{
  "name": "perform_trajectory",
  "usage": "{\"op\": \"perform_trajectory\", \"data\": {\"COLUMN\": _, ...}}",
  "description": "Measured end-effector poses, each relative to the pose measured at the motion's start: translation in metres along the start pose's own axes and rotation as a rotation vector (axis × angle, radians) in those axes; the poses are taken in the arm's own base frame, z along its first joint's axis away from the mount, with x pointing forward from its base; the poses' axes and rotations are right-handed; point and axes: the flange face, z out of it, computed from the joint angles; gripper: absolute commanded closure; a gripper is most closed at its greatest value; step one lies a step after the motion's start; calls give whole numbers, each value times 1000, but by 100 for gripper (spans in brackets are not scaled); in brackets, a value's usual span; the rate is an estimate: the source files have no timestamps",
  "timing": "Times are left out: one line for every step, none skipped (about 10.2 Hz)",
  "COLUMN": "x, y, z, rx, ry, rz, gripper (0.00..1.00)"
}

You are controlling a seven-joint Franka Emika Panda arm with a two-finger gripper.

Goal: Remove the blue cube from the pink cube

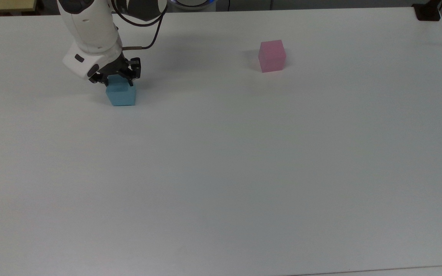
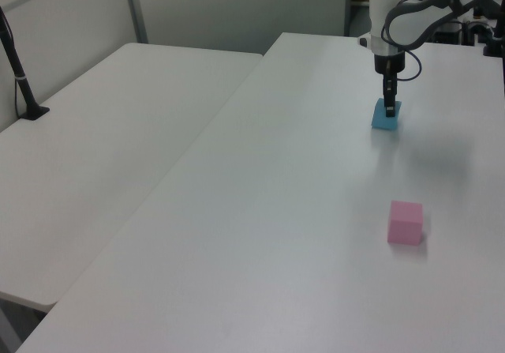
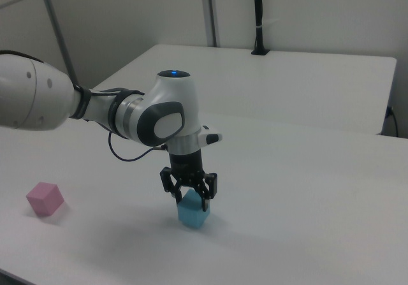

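Observation:
The blue cube (image 1: 121,96) sits low at the top view's far left, its base at or just above the white table (image 1: 221,172). My gripper (image 1: 118,81) comes down on it from above, with a finger on each side of its upper part, opening to release it. The cube (image 2: 385,119) and gripper (image 2: 389,110) lie at the far end of the table in the left view. In the right view the gripper (image 3: 190,199) straddles the cube (image 3: 193,216). The pink cube (image 1: 272,56) stands alone on the table, well to the top view's right, with nothing on it (image 2: 405,223) (image 3: 44,199).
A black clamp (image 1: 428,11) sits at the table's far right corner in the top view. A second white table (image 2: 102,132) adjoins on the left view's left, with a black pole (image 2: 20,69) on it. The arm's white body (image 3: 159,119) leans over the table.

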Motion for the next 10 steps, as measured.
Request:
{"op": "perform_trajectory", "data": {"x": -1, "y": 4, "z": -1, "rx": -1, "ry": 2, "rz": 6, "gripper": 0}}
{"op": "perform_trajectory", "data": {"x": -2, "y": 7, "z": -2, "rx": -1, "ry": 4, "rz": 13, "gripper": 0}}
{"op": "perform_trajectory", "data": {"x": -3, "y": 11, "z": -4, "rx": -2, "ry": 8, "rz": 20, "gripper": 0}}
{"op": "perform_trajectory", "data": {"x": -3, "y": 13, "z": -13, "rx": -5, "ry": 13, "rz": 24, "gripper": 0}}
{"op": "perform_trajectory", "data": {"x": -3, "y": 16, "z": -34, "rx": 0, "ry": -5, "rz": 48, "gripper": 0}}
{"op": "perform_trajectory", "data": {"x": -4, "y": 19, "z": -69, "rx": 6, "ry": -25, "rz": 113, "gripper": 0}}
{"op": "perform_trajectory", "data": {"x": -6, "y": 18, "z": -109, "rx": 13, "ry": -23, "rz": 214, "gripper": 0}}
{"op": "perform_trajectory", "data": {"x": -10, "y": 10, "z": -147, "rx": 6, "ry": 2, "rz": 312, "gripper": 0}}
{"op": "perform_trajectory", "data": {"x": -17, "y": -7, "z": -179, "rx": -2, "ry": 24, "rz": 369, "gripper": 0}}
{"op": "perform_trajectory", "data": {"x": -25, "y": -25, "z": -207, "rx": -5, "ry": 25, "rz": 378, "gripper": 0}}
